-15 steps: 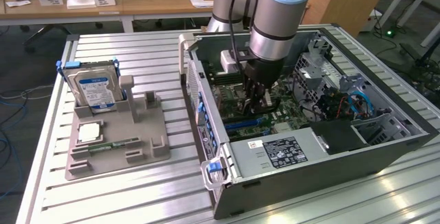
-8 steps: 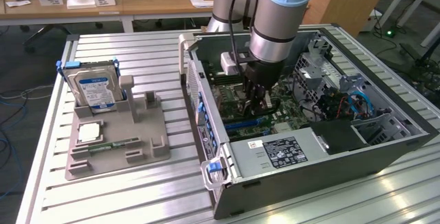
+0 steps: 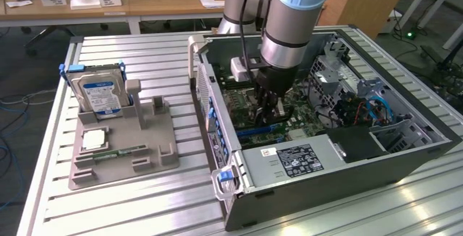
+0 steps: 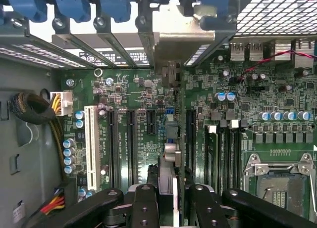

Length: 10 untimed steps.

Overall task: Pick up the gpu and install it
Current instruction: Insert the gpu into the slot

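The gpu (image 4: 172, 148) appears edge-on in the wrist view, a thin card standing upright over the black expansion slots (image 4: 131, 139) of the green motherboard (image 4: 124, 89). Its silver bracket (image 4: 181, 40) sits against the case's rear slot openings. My gripper (image 4: 171, 191) is shut on the card's near end, with one black finger (image 4: 144, 198) on each side. In the exterior view my gripper (image 3: 268, 114) reaches straight down into the open computer case (image 3: 405, 163), low over the motherboard; the card below it is mostly hidden by the fingers.
Left of the case, a grey holder tray (image 3: 155, 160) carries an upright hard drive (image 3: 101, 95), a memory stick (image 3: 116, 153) and a square chip (image 3: 94, 138). A power supply (image 3: 293, 163) lies along the case's near side. Blue slot latches (image 4: 74, 3), a CPU socket (image 4: 277, 183) and cable bundles (image 4: 29, 109) surround the slots.
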Tool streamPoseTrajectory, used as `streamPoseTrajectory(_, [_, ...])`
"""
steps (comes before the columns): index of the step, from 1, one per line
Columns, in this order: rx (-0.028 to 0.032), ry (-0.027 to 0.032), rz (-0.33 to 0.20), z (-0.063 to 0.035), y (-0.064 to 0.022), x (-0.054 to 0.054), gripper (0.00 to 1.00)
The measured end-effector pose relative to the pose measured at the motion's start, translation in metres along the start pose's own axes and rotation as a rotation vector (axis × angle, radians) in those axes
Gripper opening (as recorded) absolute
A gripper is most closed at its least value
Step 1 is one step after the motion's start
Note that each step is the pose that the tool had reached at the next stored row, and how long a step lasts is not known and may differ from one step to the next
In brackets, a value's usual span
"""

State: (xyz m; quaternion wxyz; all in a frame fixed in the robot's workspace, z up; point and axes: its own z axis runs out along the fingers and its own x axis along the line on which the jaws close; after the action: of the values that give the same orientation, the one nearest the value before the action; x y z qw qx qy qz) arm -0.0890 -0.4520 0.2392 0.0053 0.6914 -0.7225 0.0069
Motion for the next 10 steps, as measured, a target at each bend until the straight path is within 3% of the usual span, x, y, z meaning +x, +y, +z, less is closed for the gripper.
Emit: streamPoseTrajectory(10, [0.0001,-0.0001,0.0,0.0037,0.0051,0.0003,0.28])
